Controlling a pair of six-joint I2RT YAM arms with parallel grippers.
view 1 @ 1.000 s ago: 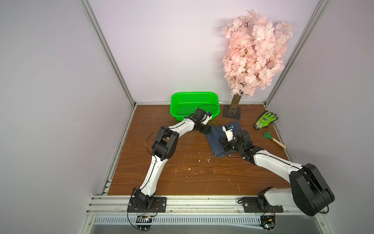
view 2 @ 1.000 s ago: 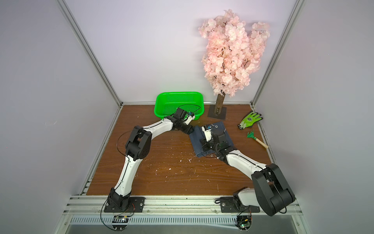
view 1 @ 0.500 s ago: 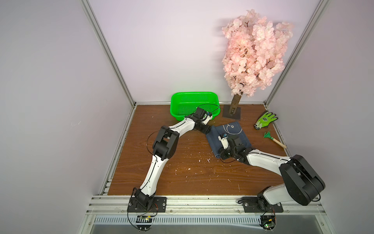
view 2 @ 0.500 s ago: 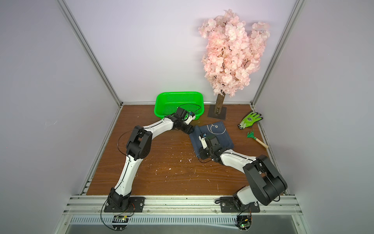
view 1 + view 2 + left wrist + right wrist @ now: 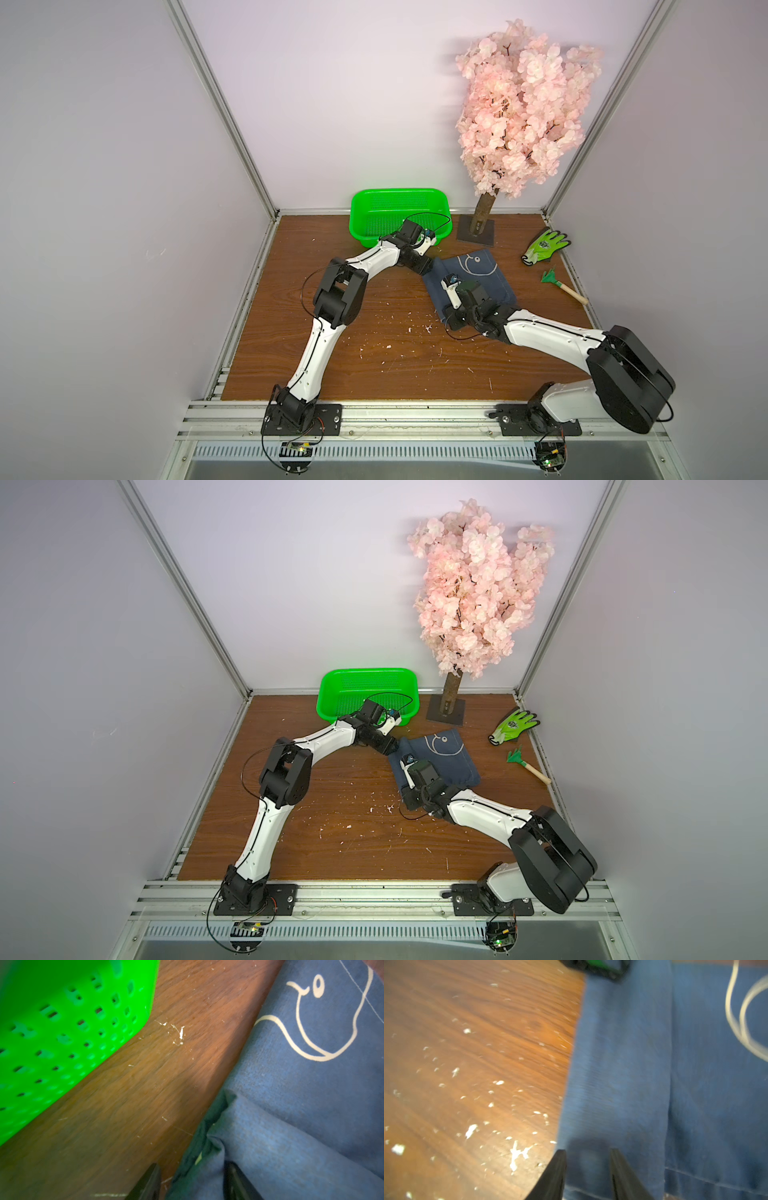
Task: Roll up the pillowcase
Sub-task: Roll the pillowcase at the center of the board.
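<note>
Blue pillowcase [image 5: 494, 278], roll barely begun.
It lies right of centre, mostly flat, only its left edge turned over. The left claw [image 5: 191, 1182] pinches a bunched fold there; the right claw [image 5: 588, 1167] gapes over the same edge, gripping nothing. Most rolling is left.

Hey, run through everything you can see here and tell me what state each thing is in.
pillowcase: lying flat, one edge folded over, not yet a roll
left gripper: closed on the pillowcase's bunched corner
right gripper: open, straddling the folded edge
basket: upright, nothing seen inside
glove: lying flat
rake: lying down
tree: upright
</note>
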